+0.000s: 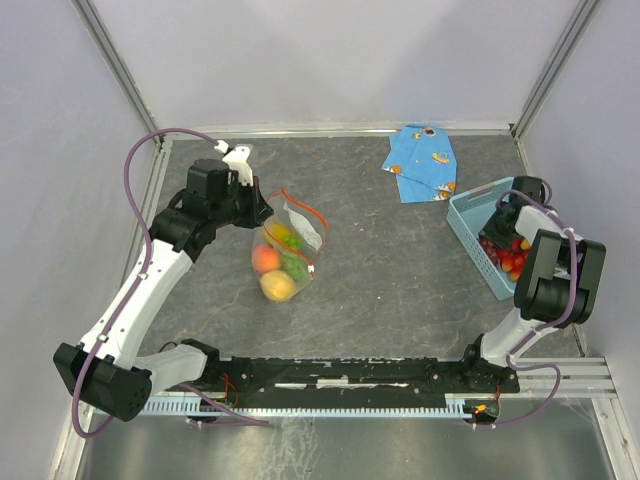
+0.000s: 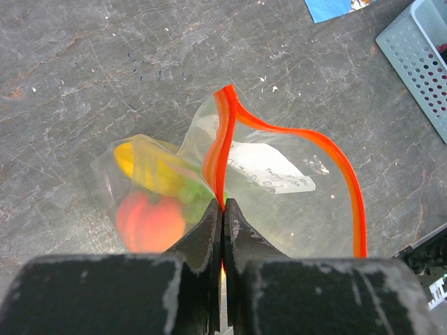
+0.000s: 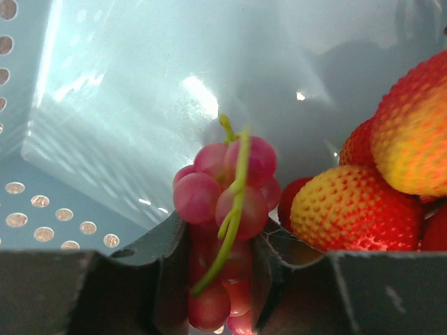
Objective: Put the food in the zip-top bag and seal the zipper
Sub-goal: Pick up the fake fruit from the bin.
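1. Grey stone-patterned table [image 1: 400,290] fills a white-walled cell, with both arm bases at 6 o'clock in the top view.
2. Left of centre lies the zip-top bag [image 1: 305,232]. Its long axis runs from 7 o'clock to 1 o'clock. The peach [image 1: 265,259] and a pale yellow fruit [image 1: 278,287] are already inside at the 7 o'clock end, and the mouth is at the 1 o'clock end.
3. At the 9 o'clock corner of that mouth, the left gripper [image 2: 223,206] is clamped tight on the zipper [image 2: 218,150]. It holds that corner up while the rest of the strip bows away, so the mouth gapes.
4. At the table's 3 o'clock edge, the right gripper [image 3: 218,234] is down inside the blue basket [image 1: 465,215]. Its jaws stand either side of the pinkish-red grapes [image 3: 227,181] and appear to press on them. Strawberries [image 3: 353,206] lie just beside the bunch, at 3 o'clock in the wrist view.
5. From the right gripper the bag lies at about 9 o'clock, well apart. The left arm is nearer the bag but is busy holding it, so carrying the grapes probably falls to the right arm. The open mouth points roughly toward that arm's side.
6. Farthest off, at 1 o'clock, a folded blue cloth [image 1: 422,160] lies clear of that path.
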Robot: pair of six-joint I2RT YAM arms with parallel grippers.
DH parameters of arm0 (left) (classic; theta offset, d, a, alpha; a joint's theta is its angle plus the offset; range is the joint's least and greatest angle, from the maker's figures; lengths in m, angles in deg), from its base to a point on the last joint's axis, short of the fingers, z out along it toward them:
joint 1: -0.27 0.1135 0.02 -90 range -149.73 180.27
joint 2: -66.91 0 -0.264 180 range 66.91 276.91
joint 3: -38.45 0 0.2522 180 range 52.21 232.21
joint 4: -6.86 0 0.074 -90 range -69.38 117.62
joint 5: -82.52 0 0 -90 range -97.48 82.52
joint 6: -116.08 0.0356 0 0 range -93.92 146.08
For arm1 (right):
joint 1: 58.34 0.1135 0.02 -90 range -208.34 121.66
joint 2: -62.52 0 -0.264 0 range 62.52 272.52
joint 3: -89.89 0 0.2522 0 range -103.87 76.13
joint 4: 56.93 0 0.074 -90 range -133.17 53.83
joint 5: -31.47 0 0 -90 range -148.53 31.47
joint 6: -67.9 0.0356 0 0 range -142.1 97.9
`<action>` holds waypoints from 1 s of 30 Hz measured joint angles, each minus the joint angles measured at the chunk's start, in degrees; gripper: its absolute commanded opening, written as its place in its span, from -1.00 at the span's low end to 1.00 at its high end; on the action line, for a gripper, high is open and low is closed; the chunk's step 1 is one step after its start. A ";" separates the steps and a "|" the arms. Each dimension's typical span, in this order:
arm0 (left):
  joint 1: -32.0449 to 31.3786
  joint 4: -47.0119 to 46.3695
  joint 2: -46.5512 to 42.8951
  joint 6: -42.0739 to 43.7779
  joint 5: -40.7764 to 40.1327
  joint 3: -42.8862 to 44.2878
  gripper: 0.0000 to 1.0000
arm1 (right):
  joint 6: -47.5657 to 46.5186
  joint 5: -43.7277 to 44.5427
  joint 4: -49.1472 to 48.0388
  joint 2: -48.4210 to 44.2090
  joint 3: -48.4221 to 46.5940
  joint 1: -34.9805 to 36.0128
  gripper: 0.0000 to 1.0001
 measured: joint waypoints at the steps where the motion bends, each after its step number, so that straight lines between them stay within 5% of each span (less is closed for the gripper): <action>1: 0.00 0.00 0.00 0.00 0.07 0.00 -0.95 | 0.00 0.00 0.07 -0.63 0.00 0.00 -0.42; 20: 0.00 -0.09 0.00 0.00 0.52 0.00 -0.95 | 0.13 -2.84 0.31 -17.35 0.02 0.85 -0.40; 30: 0.00 -0.15 0.00 0.00 0.57 0.00 -0.95 | 0.24 -3.89 3.54 -29.22 -2.84 12.07 -0.40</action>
